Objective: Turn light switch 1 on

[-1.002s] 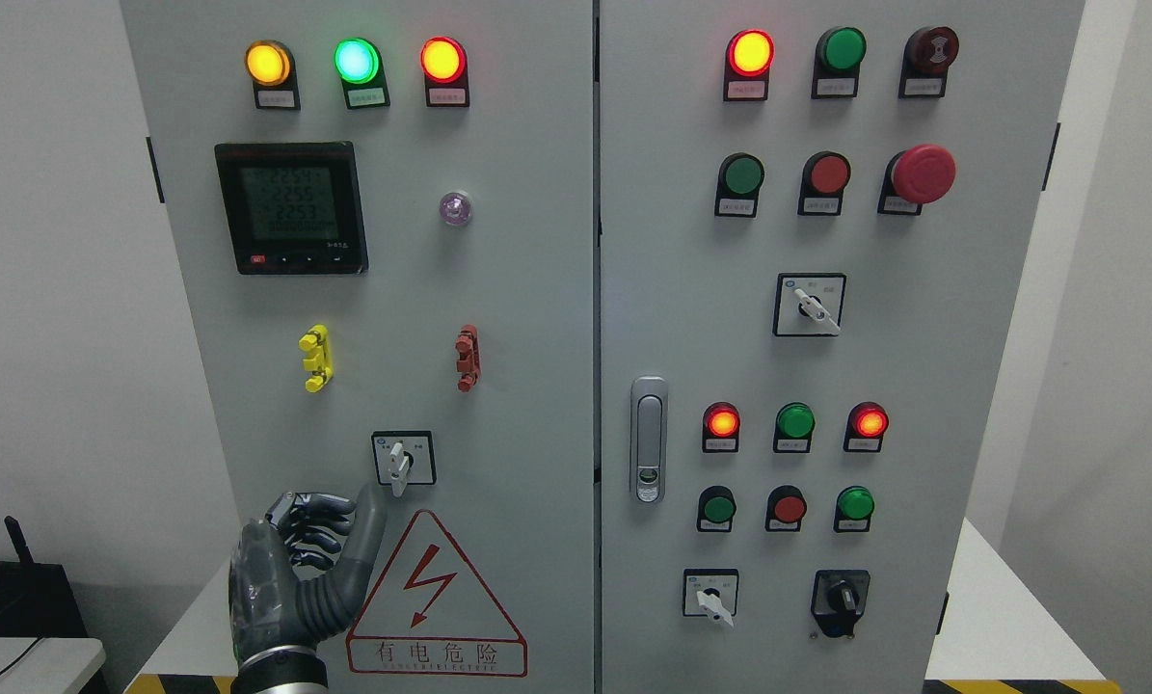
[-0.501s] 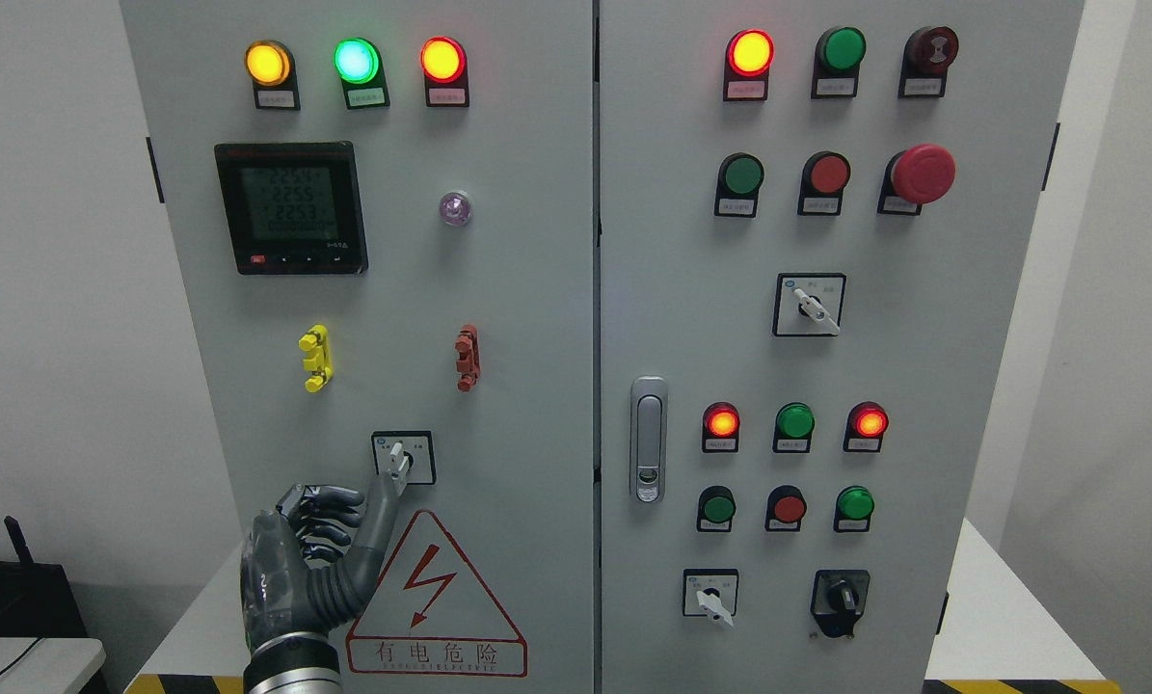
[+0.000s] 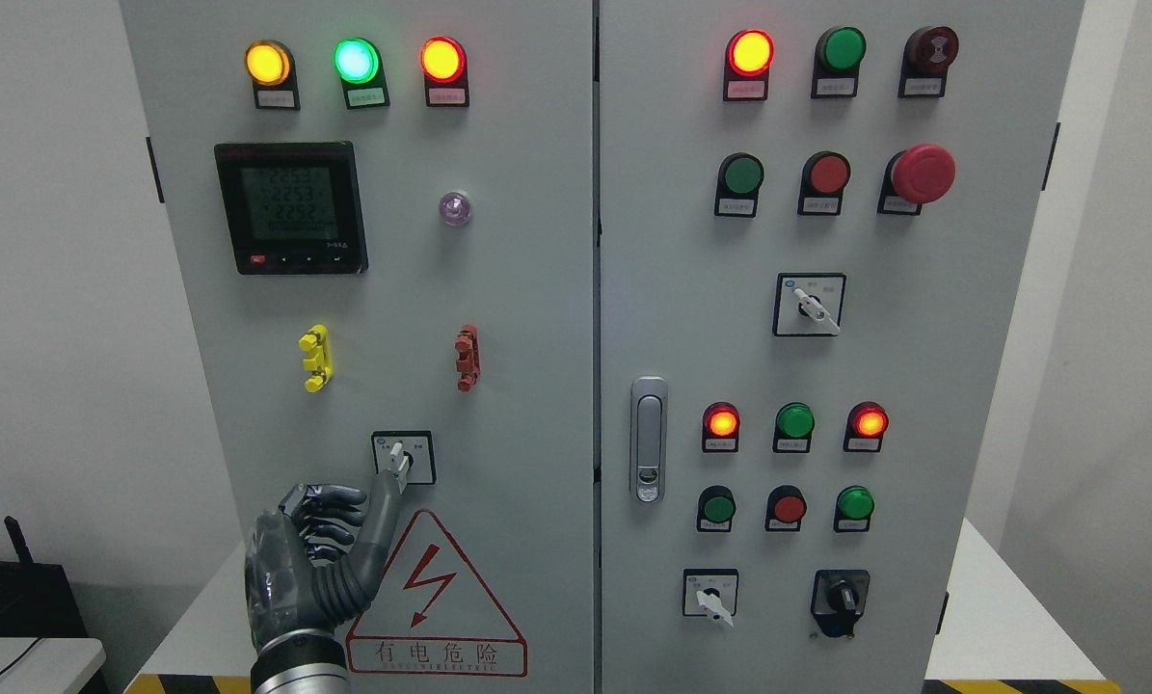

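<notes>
I saw my left hand (image 3: 310, 559) low on the left cabinet door (image 3: 518, 289), its fingers (image 3: 330, 511) curled together, thumb raised against the switch (image 3: 400, 461) lever, just above the red warning triangle (image 3: 436, 602); nothing was gripped.

The warning sign (image 3: 436, 593) on the cabinet's left door (image 3: 518, 289) shows a red triangle with a lightning bolt, and under it the characters 有电危险 above a line of small red letters too fine to read. The meter (image 3: 291, 207) displays three rows of digits (roughly 2253, 2253, 2252, blurred). The small labels under the lamps (image 3: 354, 61) cannot be read.
</notes>
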Available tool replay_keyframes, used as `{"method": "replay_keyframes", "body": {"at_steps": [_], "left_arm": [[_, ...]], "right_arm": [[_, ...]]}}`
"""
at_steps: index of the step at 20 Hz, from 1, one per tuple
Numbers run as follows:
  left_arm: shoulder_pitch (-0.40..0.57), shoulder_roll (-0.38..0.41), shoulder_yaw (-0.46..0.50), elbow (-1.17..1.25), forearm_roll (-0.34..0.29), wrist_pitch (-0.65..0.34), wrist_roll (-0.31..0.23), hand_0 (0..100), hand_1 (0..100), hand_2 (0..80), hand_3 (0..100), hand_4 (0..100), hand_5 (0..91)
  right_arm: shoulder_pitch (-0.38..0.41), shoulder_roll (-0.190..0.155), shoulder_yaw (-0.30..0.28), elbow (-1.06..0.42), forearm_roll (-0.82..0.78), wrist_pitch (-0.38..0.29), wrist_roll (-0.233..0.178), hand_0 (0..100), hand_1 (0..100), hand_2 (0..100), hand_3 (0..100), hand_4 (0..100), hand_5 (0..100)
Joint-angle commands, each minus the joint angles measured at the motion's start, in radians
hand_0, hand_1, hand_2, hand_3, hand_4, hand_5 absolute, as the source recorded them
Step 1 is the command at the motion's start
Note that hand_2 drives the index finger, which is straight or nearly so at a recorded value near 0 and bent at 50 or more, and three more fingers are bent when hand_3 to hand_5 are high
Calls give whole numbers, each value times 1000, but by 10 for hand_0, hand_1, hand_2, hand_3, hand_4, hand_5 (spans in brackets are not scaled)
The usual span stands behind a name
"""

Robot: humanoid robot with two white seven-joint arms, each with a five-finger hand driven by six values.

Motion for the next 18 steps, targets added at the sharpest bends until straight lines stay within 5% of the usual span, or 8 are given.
{"method": "replay_keyframes", "body": {"at_steps": [1, 18], "left_arm": [[-10, -16, 1, 23, 1, 1, 1, 145, 495, 533, 719, 745, 629], [-47, -20, 1, 65, 10, 25, 1, 150, 507, 550, 726, 749, 637]], "right_arm": [[0, -1, 17, 0, -25, 0, 2, 120, 389, 0, 0, 0, 0], [0, -1, 17, 0, -25, 0, 2, 120, 389, 0, 0, 0, 0]]}}
